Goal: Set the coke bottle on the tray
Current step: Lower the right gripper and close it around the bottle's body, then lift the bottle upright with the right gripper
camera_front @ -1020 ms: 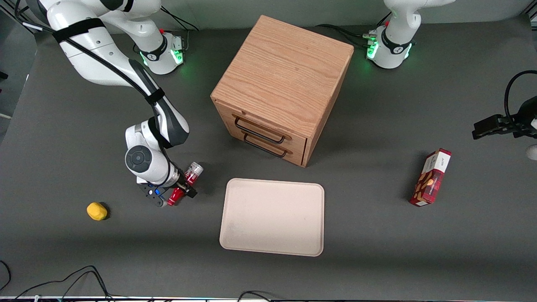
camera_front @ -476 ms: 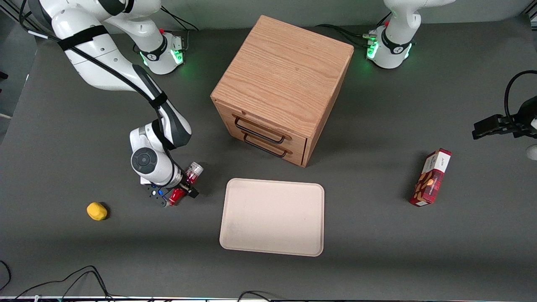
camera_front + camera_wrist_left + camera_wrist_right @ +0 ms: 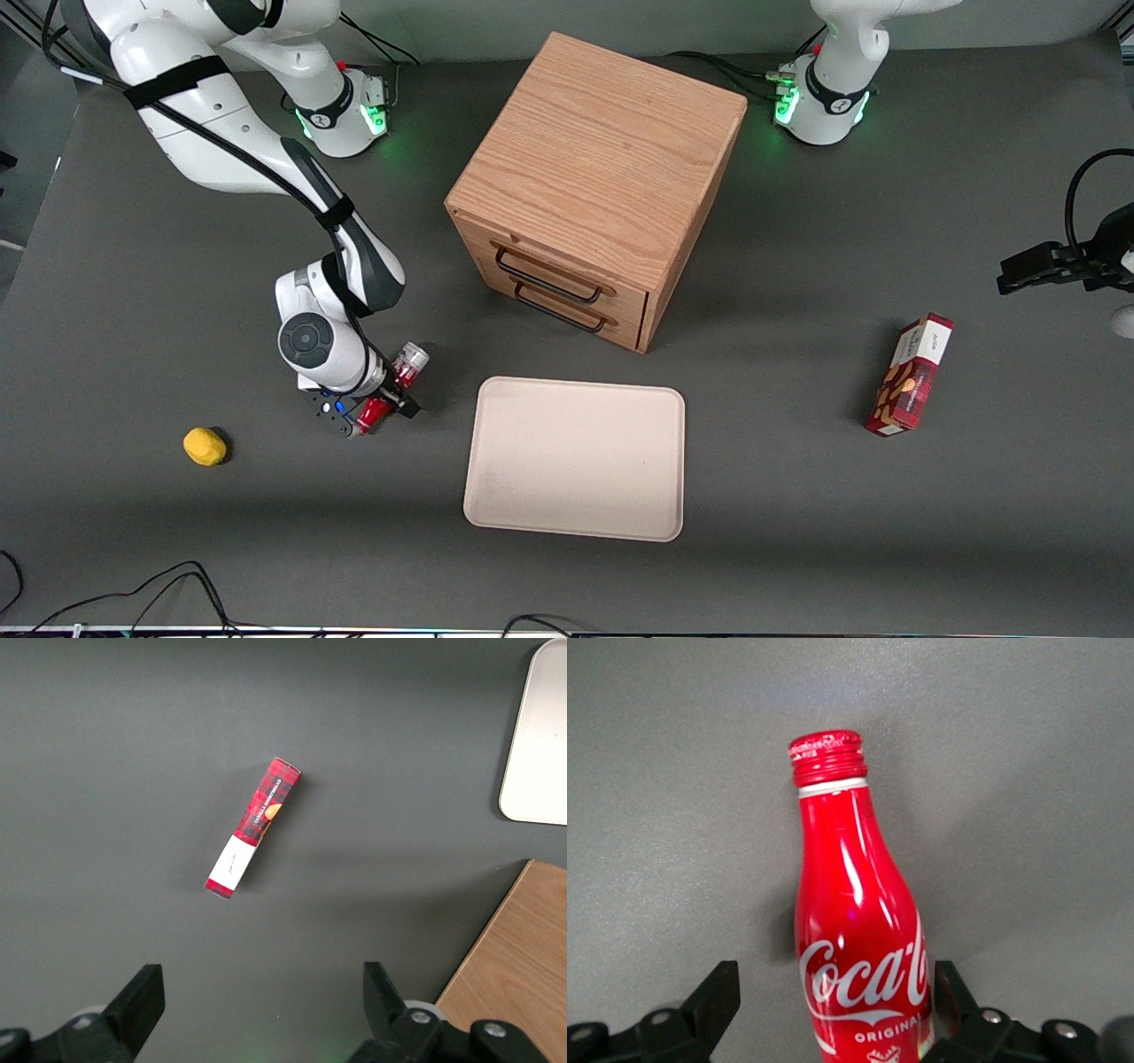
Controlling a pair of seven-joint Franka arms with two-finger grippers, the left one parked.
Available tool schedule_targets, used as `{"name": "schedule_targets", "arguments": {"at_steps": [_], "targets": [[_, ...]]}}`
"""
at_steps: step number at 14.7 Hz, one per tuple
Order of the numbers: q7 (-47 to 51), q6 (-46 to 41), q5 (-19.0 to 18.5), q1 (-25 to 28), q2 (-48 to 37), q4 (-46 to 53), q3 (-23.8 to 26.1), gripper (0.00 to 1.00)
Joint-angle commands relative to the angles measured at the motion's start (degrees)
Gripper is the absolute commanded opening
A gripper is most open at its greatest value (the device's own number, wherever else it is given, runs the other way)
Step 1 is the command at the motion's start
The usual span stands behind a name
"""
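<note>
The coke bottle (image 3: 409, 361) lies on its side on the dark table, beside the tray (image 3: 576, 458) toward the working arm's end, with its red neck pointing at the front camera. My right gripper (image 3: 388, 391) is down over the bottle's middle and open, one finger on each side. In the right wrist view the red bottle (image 3: 859, 930) with white script lies between the gripper (image 3: 833, 988) fingers. One finger sits close against the bottle and the other stands apart from it. The pale beige tray has nothing on it.
A wooden drawer cabinet (image 3: 594, 186) stands farther from the front camera than the tray. A small yellow object (image 3: 205, 446) lies toward the working arm's end. A red snack box (image 3: 912, 375) lies toward the parked arm's end. Cables run along the table's front edge.
The right arm's wrist has moved slightly down and settled over the bottle. The bottle has not moved.
</note>
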Motion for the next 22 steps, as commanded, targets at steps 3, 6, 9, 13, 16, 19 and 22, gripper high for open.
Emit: {"name": "schedule_targets", "arguments": {"at_steps": [3,6,9,13,16,19,22], "targets": [[2.52,1.00,-1.57,0.58,0.03,0.07,-0.30,0.00],[2.52,1.09,-1.57,0.58,0.03,-0.02,-0.30,0.00],[2.52,1.00,-1.57,0.58,-0.05,-0.02,-0.22,0.00],[1.03,-0.49,-1.49,-0.47,-4.08,0.16,-0.22,0.00],[-2.91,-10.04,-0.53,-2.22,-9.35,2.70,0.57,0.00],[-5.73,-20.32,1.06,-7.30,-13.76,7.08,4.78,0.00],[-11.53,-35.33,2.12,-13.11,-15.17,17.61,10.75,0.00]]}}
